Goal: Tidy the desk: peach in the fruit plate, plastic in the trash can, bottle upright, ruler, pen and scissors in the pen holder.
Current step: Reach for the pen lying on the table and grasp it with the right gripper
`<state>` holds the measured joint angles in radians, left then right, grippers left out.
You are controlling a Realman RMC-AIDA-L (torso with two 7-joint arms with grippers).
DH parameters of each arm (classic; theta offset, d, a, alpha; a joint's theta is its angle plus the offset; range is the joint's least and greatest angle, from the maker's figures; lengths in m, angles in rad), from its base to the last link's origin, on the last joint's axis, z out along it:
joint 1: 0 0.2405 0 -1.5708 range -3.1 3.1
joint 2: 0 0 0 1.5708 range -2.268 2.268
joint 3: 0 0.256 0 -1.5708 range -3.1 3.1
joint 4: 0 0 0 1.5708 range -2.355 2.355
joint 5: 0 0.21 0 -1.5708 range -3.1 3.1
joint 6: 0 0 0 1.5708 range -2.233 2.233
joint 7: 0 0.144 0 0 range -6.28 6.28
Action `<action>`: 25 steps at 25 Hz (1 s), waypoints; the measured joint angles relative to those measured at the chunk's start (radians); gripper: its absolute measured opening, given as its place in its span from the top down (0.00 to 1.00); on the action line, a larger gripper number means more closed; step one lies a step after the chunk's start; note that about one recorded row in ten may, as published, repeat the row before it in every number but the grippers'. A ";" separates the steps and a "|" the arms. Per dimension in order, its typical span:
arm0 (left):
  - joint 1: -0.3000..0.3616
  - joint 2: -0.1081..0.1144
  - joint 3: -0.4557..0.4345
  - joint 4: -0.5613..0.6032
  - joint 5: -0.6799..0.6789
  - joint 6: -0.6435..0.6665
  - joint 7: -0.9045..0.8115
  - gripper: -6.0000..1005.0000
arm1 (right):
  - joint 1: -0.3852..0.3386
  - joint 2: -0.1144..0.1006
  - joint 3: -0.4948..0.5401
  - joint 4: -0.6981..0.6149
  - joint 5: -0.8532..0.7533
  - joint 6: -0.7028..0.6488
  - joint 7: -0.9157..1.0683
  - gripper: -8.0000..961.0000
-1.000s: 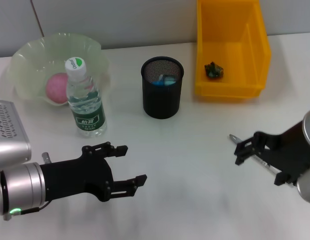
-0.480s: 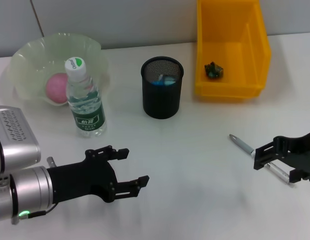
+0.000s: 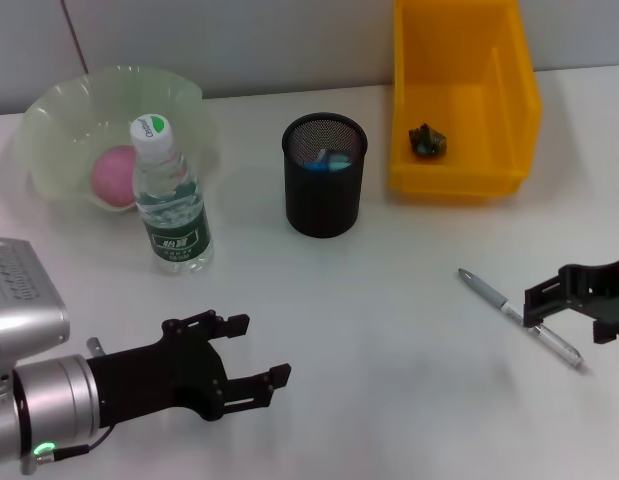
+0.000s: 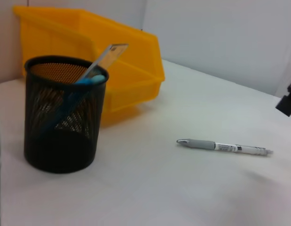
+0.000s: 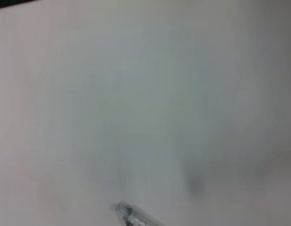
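Pulling back toward the table's right edge, the right gripper has left the slim silver-and-white pen lying flat, fingers spread and empty, still outside the black mesh pen holder, while the left gripper hovers open and idle.

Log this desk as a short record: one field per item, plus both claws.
peach: in the fruit plate
bottle: upright, in front of the plate
pen holder: holds the ruler and a blue item
plastic: in the yellow bin
pen: flat on the desk, outside the holder
left claw: open, above the near desk
right claw: open, at the pen
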<state>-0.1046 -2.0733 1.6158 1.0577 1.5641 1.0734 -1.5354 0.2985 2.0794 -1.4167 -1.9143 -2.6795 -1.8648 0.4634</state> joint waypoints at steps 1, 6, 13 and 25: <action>0.000 0.000 0.000 -0.008 -0.009 -0.001 0.007 0.18 | 0.000 0.000 0.000 0.002 0.000 -0.005 -0.020 0.22; 0.000 -0.001 0.000 -0.049 -0.063 -0.003 0.042 0.18 | 0.002 -0.001 -0.001 0.040 -0.007 -0.015 -0.131 0.22; 0.001 0.000 -0.001 -0.055 -0.077 -0.003 0.044 0.18 | 0.008 -0.001 0.072 0.094 0.003 -0.002 -0.319 0.22; -0.001 -0.001 0.002 -0.081 -0.166 -0.009 0.070 0.18 | 0.096 -0.003 0.197 0.243 -0.031 0.022 -0.473 0.22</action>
<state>-0.1058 -2.0739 1.6173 0.9766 1.3982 1.0644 -1.4656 0.3947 2.0761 -1.2201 -1.6718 -2.7109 -1.8428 -0.0095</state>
